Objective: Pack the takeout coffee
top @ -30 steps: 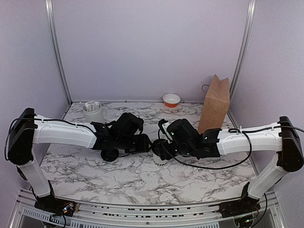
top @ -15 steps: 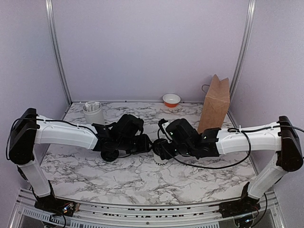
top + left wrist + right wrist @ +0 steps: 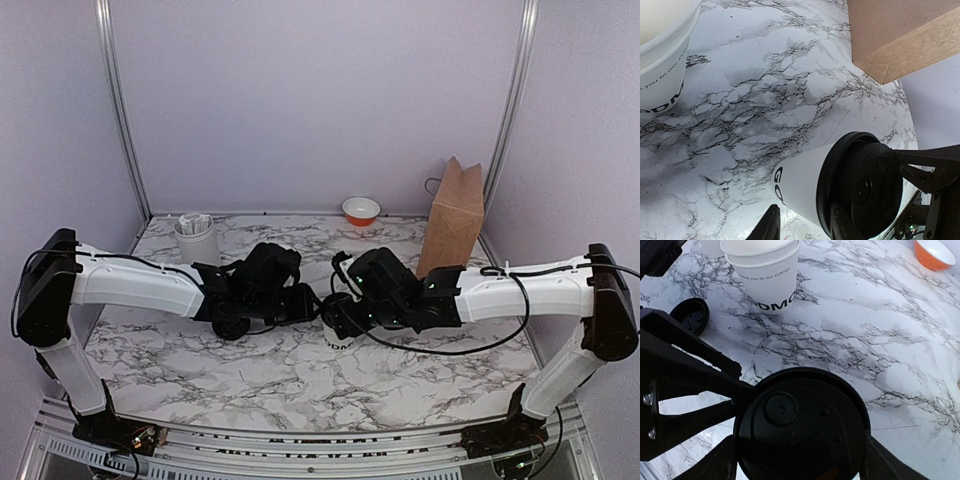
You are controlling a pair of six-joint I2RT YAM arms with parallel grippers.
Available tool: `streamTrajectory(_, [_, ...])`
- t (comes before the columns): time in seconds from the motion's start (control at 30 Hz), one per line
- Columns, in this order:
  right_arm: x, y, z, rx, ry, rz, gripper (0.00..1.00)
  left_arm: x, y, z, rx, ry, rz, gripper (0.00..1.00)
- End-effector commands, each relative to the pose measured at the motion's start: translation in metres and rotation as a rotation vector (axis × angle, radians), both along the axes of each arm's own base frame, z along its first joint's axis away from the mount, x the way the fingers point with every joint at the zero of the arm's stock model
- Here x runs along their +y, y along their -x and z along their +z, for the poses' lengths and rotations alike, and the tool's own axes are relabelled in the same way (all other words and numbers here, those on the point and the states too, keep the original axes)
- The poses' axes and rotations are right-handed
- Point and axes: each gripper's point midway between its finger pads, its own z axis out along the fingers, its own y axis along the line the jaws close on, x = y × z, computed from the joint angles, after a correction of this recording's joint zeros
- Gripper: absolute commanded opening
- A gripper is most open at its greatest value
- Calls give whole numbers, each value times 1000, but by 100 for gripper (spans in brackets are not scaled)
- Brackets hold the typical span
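The coffee cup [image 3: 800, 187] stands on the marble table [image 3: 300, 385], between the two arms. It is well apart from the brown paper bag [image 3: 452, 220], to the bag's left and nearer the arms' bases. The black lid [image 3: 862, 192] sits on top of the cup and covers its mouth. The views do not show if it is pushed all the way down.

The left gripper [image 3: 805, 215] reaches the cup from the side away from the bag. Its fingers [image 3: 771, 225] are close to the cup, but not around it, and do not hold it. The right gripper [image 3: 800, 460] reaches in from the bag's side, at the lid. Its fingers [image 3: 715, 467] sit at the two edges of the lid, but it cannot be told if they press on it or are letting go.

So the first part looks done: the cup has its lid. The big part is left, because the cup is not in the bag yet. A gripper likely has to lift the cup, carry it to the bag and lower it in without tipping it. Whether the bag's top is open cannot be told.

Farther from the bag than the cup are a stack of white cups [image 3: 765, 275] and a spare black lid [image 3: 690, 315] lying flat. An orange bowl [image 3: 935, 252] sits just left of the bag by the back wall. A white holder with packets [image 3: 196, 238] stands far to the bag's left.
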Motion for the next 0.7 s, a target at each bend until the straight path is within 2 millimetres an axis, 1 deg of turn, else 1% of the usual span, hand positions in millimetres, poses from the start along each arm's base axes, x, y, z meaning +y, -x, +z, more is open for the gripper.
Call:
streamTrajectory(0.0, [-11, 22, -19, 131, 64, 31, 81, 32, 20, -38, 80, -179, -7, 35])
streamTrajectory(0.13, [-2, 18, -4, 123, 12, 28, 83, 23, 18, -24, 54, -161, -23, 35])
streamTrajectory(0.4, [2, 7, 22, 79, -43, -2, 87, 8, 11, 5, 7, -128, -45, 35])
streamTrajectory(0.5, [2, 4, 28, 63, -48, -15, 88, 3, 8, 17, -13, -113, -49, 36])
streamTrajectory(0.67, [1, -1, 38, 41, -64, -35, 89, -1, 4, 31, -38, -105, -55, 36])
